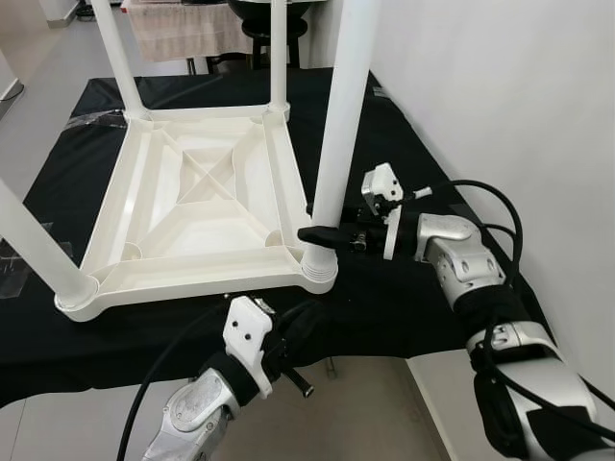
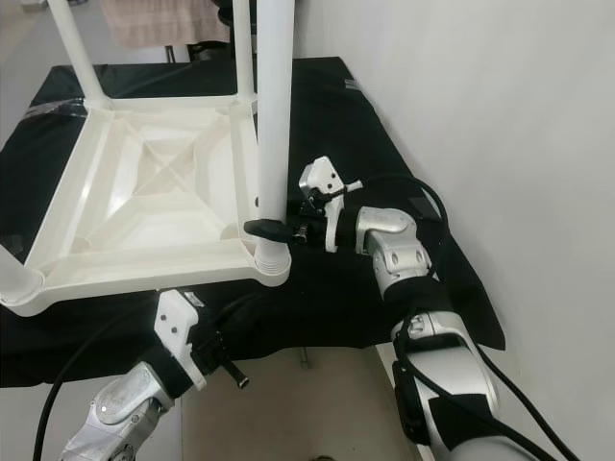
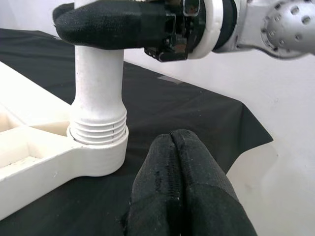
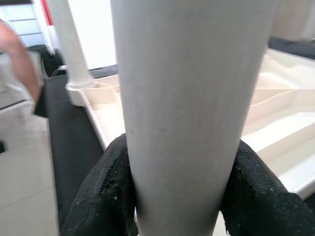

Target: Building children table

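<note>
**Right gripper clamped on a leg of the upturned children table**

The white children table [image 1: 192, 206] lies upside down on a black cloth [image 1: 404, 298], with its legs pointing upward. All places below are given from this table.

At the table's corner closest to the white wall [image 1: 509, 86], the near right leg [image 1: 336, 125] stands upright in its socket, and threaded rings are visible at its base. The right gripper [image 1: 322, 233] grasps this leg just above the socket; one black finger lies on each side of the leg, as the right wrist view shows clearly.

The left gripper [image 3: 183, 189] hangs below the table's front edge, near the same corner but not touching it. Its two fingers are pressed together with nothing between them.

Three other legs rise from the remaining corners.
</note>
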{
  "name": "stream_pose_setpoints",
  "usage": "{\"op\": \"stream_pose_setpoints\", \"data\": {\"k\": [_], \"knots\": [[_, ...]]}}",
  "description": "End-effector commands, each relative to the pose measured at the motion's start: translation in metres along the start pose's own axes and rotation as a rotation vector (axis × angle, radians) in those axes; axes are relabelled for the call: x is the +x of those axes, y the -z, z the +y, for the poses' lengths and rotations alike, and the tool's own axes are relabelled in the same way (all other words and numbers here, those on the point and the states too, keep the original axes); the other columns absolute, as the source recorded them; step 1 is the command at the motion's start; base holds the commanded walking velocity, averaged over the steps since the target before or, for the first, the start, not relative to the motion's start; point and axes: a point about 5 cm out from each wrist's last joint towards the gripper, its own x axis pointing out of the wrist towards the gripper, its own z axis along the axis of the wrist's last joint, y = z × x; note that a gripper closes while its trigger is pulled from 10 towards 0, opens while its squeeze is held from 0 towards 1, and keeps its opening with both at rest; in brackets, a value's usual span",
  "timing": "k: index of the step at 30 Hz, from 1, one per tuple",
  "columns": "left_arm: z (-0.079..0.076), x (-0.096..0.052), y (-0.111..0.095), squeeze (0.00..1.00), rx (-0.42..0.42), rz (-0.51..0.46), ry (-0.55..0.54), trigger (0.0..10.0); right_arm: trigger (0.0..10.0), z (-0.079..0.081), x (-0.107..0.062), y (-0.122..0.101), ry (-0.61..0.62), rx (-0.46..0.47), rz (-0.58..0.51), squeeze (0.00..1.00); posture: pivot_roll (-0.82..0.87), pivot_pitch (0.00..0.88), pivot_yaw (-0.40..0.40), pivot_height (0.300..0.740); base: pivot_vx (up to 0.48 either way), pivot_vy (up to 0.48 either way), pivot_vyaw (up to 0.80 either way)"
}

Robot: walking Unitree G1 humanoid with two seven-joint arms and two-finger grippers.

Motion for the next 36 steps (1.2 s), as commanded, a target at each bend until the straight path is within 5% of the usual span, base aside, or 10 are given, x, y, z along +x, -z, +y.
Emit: {"op": "stream_pose_setpoints", "data": {"k": [1, 10, 19, 20, 22, 24, 25, 30, 31, 36], "knots": [[-0.004, -0.002, 0.002, 0.0, -0.006, 0.005, -0.003, 10.0, 0.0, -0.004, -0.013, 0.018, 0.125, 0.019, 0.066, 0.0, 0.06, 0.113, -0.061, 0.74, 0.0, 0.0, 0.0], [0.0, -0.007, 0.001, 0.0, -0.003, 0.011, -0.006, 10.0, 0.0, 0.056, 0.002, 0.064, 0.772, 0.258, 0.127, 0.0, 0.05, 0.126, -0.044, 0.74, 0.0, 0.0, 0.0], [-0.001, -0.009, 0.002, 0.0, -0.005, 0.015, -0.004, 10.0, 0.0, 0.057, 0.031, 0.059, 0.689, 0.173, 0.125, 0.0, 0.07, 0.108, -0.048, 0.74, 0.0, 0.0, 0.0], [-0.001, -0.009, 0.003, 0.0, -0.004, 0.014, -0.006, 10.0, 10.0, 0.055, 0.031, 0.058, 0.697, 0.173, 0.129, 0.0, 0.07, 0.106, -0.049, 0.74, 0.0, 0.0, 0.0], [-0.001, -0.009, 0.003, 0.0, -0.003, 0.014, -0.008, 10.0, 10.0, 0.054, 0.03, 0.056, 0.716, 0.166, 0.129, 0.0, 0.07, 0.106, -0.049, 0.74, 0.0, 0.0, 0.0], [-0.002, -0.008, 0.003, 0.0, -0.004, 0.013, -0.007, 10.0, 10.0, 0.056, 0.031, 0.047, 0.679, 0.169, 0.099, 0.22, 0.07, 0.106, -0.05, 0.74, 0.0, 0.0, 0.0], [-0.002, -0.008, 0.003, 0.0, -0.006, 0.012, -0.006, 10.0, 10.0, 0.056, 0.034, 0.039, 0.612, 0.171, 0.057, 1.0, 0.06, 0.106, -0.05, 0.74, 0.0, 0.0, 0.0], [-0.003, -0.007, 0.003, 0.0, -0.009, 0.01, -0.004, 10.0, 10.0, 0.052, 0.038, 0.021, 0.414, 0.16, -0.022, 1.0, 0.06, 0.107, -0.051, 0.74, 0.0, 0.0, 0.0], [-0.003, -0.006, 0.003, 0.0, -0.011, 0.009, -0.003, 10.0, 10.0, 0.043, 0.035, 0.012, 0.296, 0.083, -0.042, 0.0, 0.06, 0.106, -0.053, 0.74, 0.0, 0.0, 0.0], [-0.002, -0.005, 0.003, 0.0, -0.011, 0.006, -0.004, 10.0, 10.0, 0.033, 0.03, 0.003, 0.101, 0.055, -0.057, 0.0, 0.07, 0.103, -0.062, 0.74, 0.0, 0.0, 0.0]]}}
